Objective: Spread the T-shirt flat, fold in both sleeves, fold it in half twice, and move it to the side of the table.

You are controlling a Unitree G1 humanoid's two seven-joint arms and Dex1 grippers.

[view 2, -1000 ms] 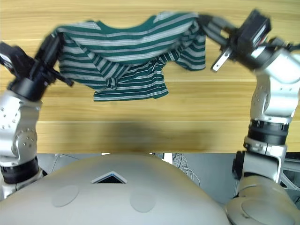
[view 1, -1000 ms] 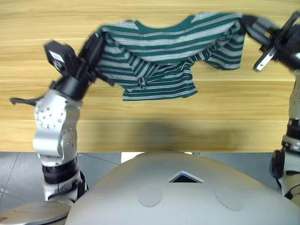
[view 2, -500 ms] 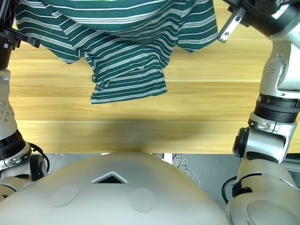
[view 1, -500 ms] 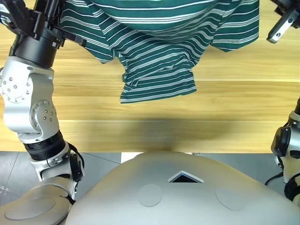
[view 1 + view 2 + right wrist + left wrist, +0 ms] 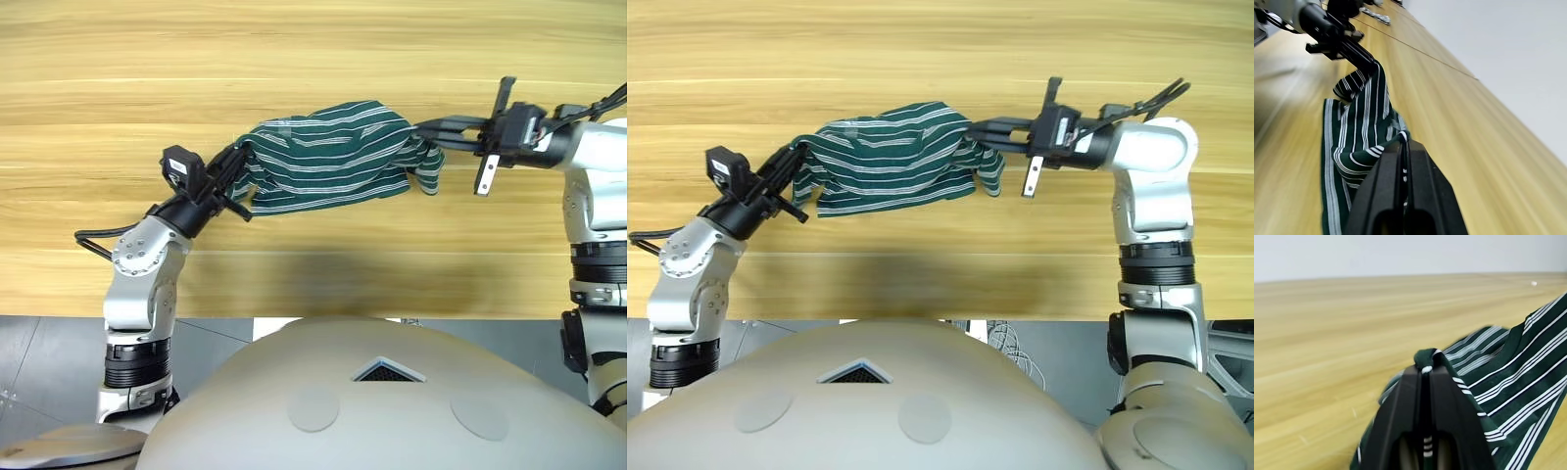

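The green T-shirt (image 5: pixel 328 157) with white stripes lies bunched on the wooden table (image 5: pixel 313 255), stretched between my two grippers. My left gripper (image 5: pixel 238 162) is shut on the shirt's left edge; in the left wrist view its fingers (image 5: pixel 1422 396) pinch a fold of striped cloth (image 5: pixel 1508 387). My right gripper (image 5: pixel 423 127) is shut on the shirt's right edge, where a sleeve hangs down. The right wrist view has its fingers (image 5: pixel 1403 171) clamped on the cloth (image 5: pixel 1356 132), with the left gripper (image 5: pixel 1349 46) farther off.
Bare wood stretches all around the shirt, with wide room behind it (image 5: pixel 294 49) and in front (image 5: pixel 323 264). The table's near edge (image 5: pixel 196 315) runs just ahead of my body, with dark floor below it.
Both arms have come down from high up, lowering the hanging shirt onto the table, where it now lies bunched between the grippers. The head view has not shifted.
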